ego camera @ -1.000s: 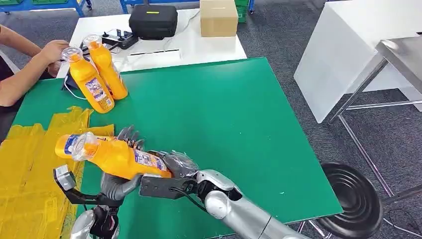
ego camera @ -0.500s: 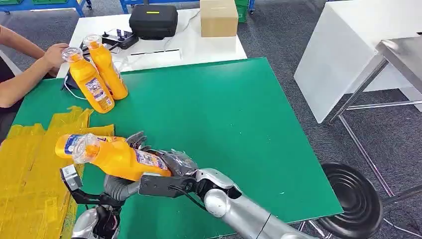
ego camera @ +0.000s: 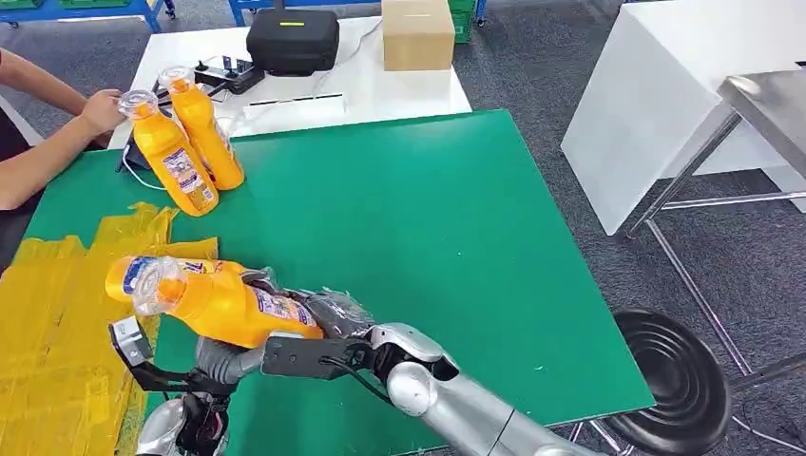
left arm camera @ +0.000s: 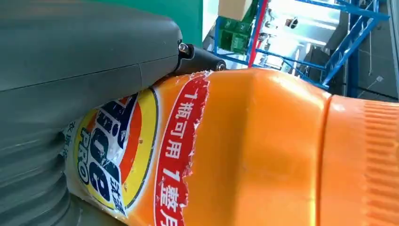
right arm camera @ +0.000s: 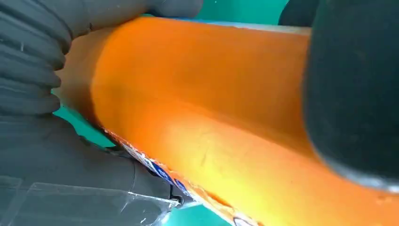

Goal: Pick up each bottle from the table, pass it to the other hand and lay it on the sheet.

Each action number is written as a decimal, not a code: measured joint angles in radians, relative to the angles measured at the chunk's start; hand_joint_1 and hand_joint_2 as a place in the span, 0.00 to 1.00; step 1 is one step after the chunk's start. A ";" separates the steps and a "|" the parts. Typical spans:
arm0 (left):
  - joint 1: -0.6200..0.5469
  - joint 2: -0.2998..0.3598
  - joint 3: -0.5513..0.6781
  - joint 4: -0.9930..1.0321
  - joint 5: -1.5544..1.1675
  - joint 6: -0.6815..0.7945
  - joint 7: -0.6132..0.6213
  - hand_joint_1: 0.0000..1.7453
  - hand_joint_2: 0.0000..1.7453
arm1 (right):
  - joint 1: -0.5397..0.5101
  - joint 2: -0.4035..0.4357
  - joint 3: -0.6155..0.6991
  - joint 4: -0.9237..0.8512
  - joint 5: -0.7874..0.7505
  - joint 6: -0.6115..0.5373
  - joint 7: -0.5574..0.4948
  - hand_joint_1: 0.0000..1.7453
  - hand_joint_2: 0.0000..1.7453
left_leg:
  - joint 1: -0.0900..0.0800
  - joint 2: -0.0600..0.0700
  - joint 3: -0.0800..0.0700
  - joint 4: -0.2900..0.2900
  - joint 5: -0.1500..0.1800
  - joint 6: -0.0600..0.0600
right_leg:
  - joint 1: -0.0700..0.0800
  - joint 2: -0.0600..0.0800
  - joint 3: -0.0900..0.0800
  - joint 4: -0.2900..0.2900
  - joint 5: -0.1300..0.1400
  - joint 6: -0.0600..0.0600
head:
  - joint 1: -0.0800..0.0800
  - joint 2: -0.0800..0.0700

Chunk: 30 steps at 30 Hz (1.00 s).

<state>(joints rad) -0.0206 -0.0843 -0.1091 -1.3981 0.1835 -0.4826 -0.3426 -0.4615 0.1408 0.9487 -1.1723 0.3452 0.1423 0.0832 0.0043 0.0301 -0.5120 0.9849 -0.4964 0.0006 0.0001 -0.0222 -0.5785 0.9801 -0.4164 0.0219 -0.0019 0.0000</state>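
Nearest the robot, the right hand (ego camera: pixel 328 313) grips the base end of an orange bottle (ego camera: pixel 214 302) held on its side above the green surface (ego camera: pixel 428 228), cap end pointing left over the edge of the yellow sheet (ego camera: pixel 57 323). The left hand (ego camera: pixel 233 356) cups the same bottle from beneath, fingers wrapped around its body. Another bottle (ego camera: pixel 128 274) lies behind it on the sheet. Farther back, two bottles (ego camera: pixel 185 142) stand together beside a person's hand (ego camera: pixel 100 109).

Right arm (ego camera: pixel 447 404): silver rounded shell, black flat bracket at the wrist, a thin black cable looped beneath. Right hand (ego camera: pixel 335 313): grey, under clear wrap. Left hand (left arm camera: pixel 70 70): grey ribbed cover, dark finger with a screw. Left arm (ego camera: pixel 176 418): silver with black fittings.
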 measured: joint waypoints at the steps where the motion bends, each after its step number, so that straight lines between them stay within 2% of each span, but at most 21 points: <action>1: 0.000 0.000 0.001 0.000 0.001 -0.001 0.000 1.00 1.00 | 0.000 0.000 0.000 0.000 0.001 0.000 0.000 1.00 1.00 | 0.000 0.000 0.000 0.000 0.000 0.000 | 0.000 0.000 0.000 0.000 0.000 0.000 | 0.000 0.000; 24: 0.004 0.000 0.004 0.000 0.003 -0.004 -0.001 1.00 1.00 | 0.000 0.000 0.000 0.005 0.001 0.000 -0.004 1.00 1.00 | 0.000 0.000 0.000 0.000 0.000 0.000 | 0.000 0.000 0.000 0.000 0.000 0.000 | 0.000 0.000; 25: 0.004 0.000 0.004 0.000 0.003 -0.004 -0.001 1.00 1.00 | 0.000 0.000 0.000 0.005 0.001 -0.001 -0.004 0.71 1.00 | 0.000 0.000 0.000 0.000 0.000 0.000 | 0.000 0.000 0.000 0.000 0.000 0.000 | 0.000 0.000; 26: 0.004 0.000 0.004 0.000 0.003 -0.004 -0.002 1.00 1.00 | 0.000 0.000 0.000 0.005 0.001 -0.001 -0.004 0.00 1.00 | 0.000 0.000 0.000 0.000 0.000 0.000 | 0.000 0.000 0.000 0.000 0.000 0.000 | 0.000 0.000; 29: 0.006 -0.002 0.006 -0.007 -0.041 0.030 -0.024 1.00 1.00 | 0.000 -0.001 0.000 0.005 0.025 -0.021 0.002 0.00 1.00 | 0.000 0.000 0.000 0.000 0.000 0.000 | 0.000 0.000 0.000 0.000 0.000 0.000 | 0.000 0.000; 30: 0.007 -0.004 0.007 -0.016 -0.084 0.062 -0.037 1.00 1.00 | 0.001 -0.002 0.000 0.005 0.046 -0.037 0.012 0.00 0.00 | 0.000 0.000 0.000 0.000 0.000 0.000 | 0.000 0.000 0.000 0.000 0.000 0.000 | 0.000 0.000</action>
<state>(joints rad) -0.0139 -0.0885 -0.1022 -1.4137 0.0991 -0.4209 -0.3795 -0.4602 0.1393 0.9487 -1.1669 0.3909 0.1054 0.0953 0.0043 0.0300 -0.5120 0.9849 -0.4964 0.0006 0.0001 -0.0223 -0.5784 0.9801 -0.4164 0.0219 -0.0023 0.0000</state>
